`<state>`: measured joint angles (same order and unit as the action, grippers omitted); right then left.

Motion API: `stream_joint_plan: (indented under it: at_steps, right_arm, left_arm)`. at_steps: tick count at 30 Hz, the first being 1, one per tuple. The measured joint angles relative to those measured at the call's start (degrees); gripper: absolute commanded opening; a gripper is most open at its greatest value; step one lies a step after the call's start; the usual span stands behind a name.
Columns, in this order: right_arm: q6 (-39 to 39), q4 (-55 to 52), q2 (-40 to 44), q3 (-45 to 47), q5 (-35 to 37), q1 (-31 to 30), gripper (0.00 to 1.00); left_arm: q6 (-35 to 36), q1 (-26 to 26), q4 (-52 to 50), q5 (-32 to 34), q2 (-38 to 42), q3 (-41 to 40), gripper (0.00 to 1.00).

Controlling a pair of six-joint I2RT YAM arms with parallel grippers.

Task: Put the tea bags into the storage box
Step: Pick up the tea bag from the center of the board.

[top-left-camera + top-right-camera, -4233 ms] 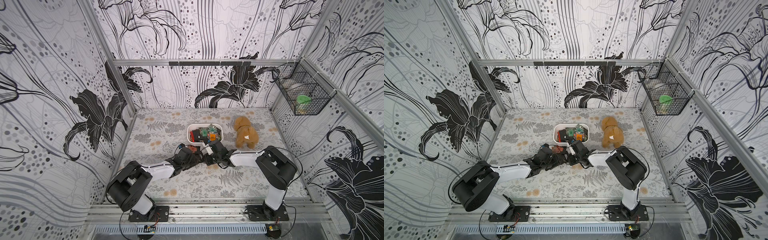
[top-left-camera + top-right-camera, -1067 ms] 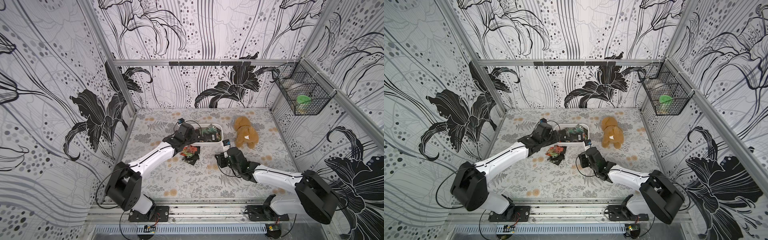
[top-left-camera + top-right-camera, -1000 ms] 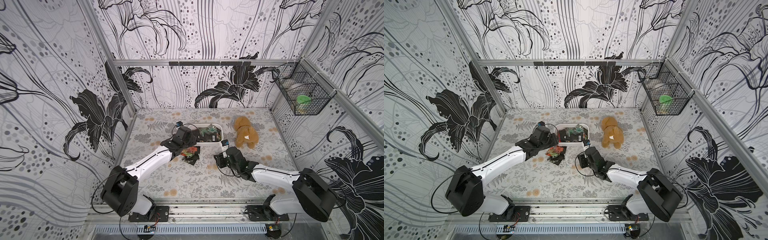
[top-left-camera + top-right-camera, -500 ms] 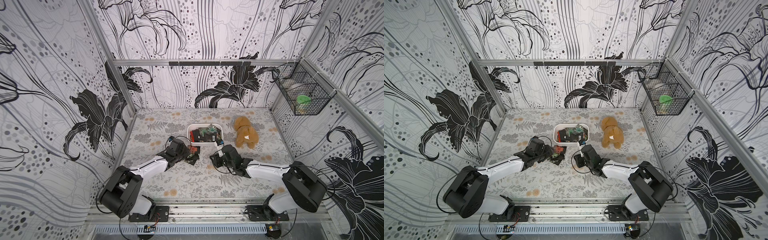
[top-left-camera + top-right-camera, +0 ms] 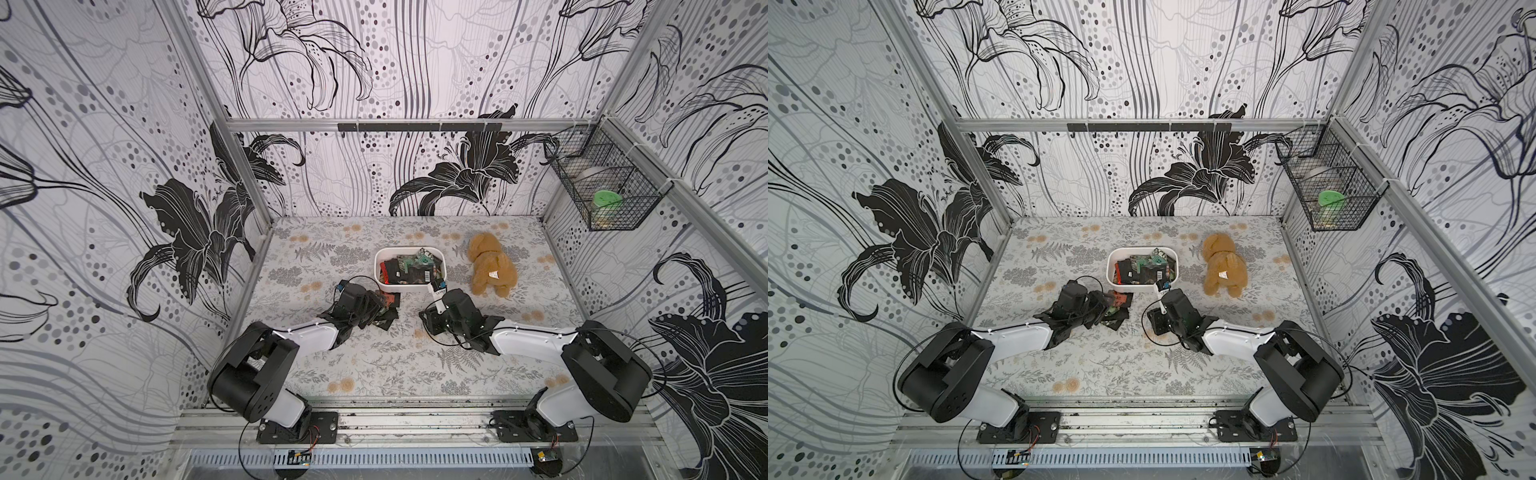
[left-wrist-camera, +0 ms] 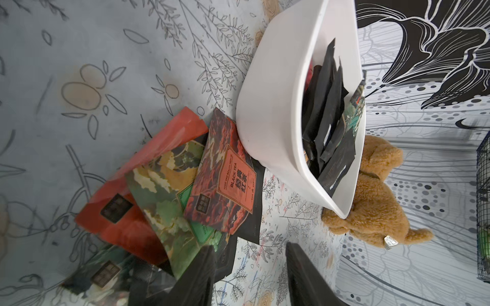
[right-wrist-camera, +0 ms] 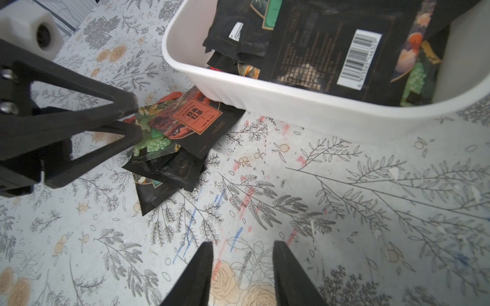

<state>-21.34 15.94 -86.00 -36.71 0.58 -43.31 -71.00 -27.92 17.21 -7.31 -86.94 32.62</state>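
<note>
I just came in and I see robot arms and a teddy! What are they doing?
They are tidying tea bags into the white storage box. Lots already lie in the box, and a small pile waits on the table right beside it. The left end effector is open at the edge of that pile, holding nothing. The right end effector is open too, over bare table near the box. The teddy just lies off to the side, untouched.

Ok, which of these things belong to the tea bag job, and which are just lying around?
Job: loose tea bags on the table; storage box; boxed tea bags.
Lying about: plush toy; wire basket on the wall.
</note>
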Motion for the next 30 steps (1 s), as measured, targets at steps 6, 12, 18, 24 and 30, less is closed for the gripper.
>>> stream_joint_plan:
  at_steps: [6, 12, 18, 24, 30]
  right_arm:
    - [-0.02, 0.00, 0.00, -0.07, 0.00, 0.00, 0.41]
    - [-0.02, 0.00, 0.00, -0.07, 0.00, 0.00, 0.41]
    - [0.00, 0.00, 0.00, -0.07, 0.00, 0.00, 0.41]
    - [-0.02, 0.00, 0.00, -0.07, 0.00, 0.00, 0.40]
    - [0.00, 0.00, 0.00, -0.07, 0.00, 0.00, 0.40]
  left_arm:
    - [-1.88, -0.07, 1.70, 0.04, -2.01, -0.07, 0.46]
    - [-3.41, -0.07, 4.63, 0.04, -5.33, 0.02, 0.43]
    - [-4.35, -0.07, 6.82, 0.02, -6.80, 0.28, 0.43]
    - [-4.85, -0.04, 6.71, 0.07, -7.08, 1.14, 0.39]
    - [-5.09, -0.04, 6.69, 0.57, -7.13, 2.73, 0.35]
